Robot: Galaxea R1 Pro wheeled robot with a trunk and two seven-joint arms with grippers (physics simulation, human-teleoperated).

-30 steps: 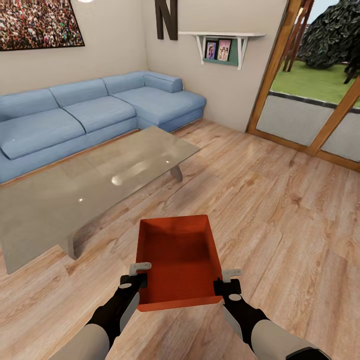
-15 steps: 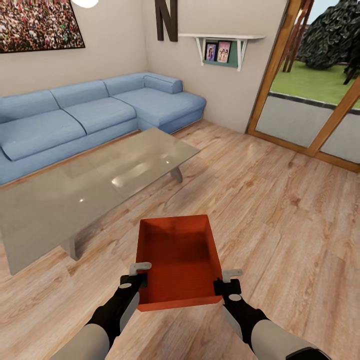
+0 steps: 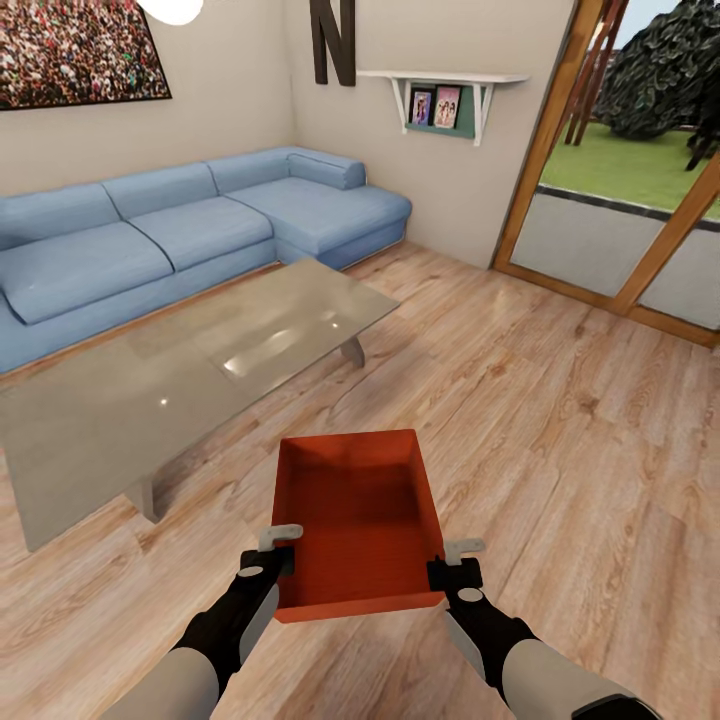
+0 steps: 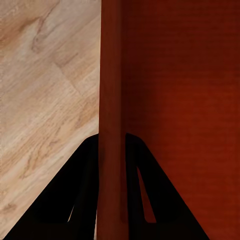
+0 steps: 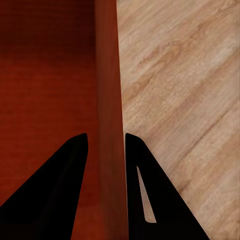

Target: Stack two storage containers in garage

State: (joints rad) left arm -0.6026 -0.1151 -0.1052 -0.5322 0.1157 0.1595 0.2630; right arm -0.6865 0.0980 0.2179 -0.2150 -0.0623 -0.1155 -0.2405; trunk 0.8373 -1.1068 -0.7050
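Now: one bin carried between both hands

Nearest, the left hand (image 3: 281, 548) is clamped on the left wall of the storage container (image 3: 358, 520), one finger on each side of the rim; the right hand (image 3: 452, 560) pinches the right wall likewise. Held above the wood-plank flooring (image 3: 560, 440), the container's underside is hidden, so contact probably nil. Beyond stand the glass coffee bench (image 3: 180, 380), then the blue sofa (image 3: 200, 230), cut off at the picture's edge.
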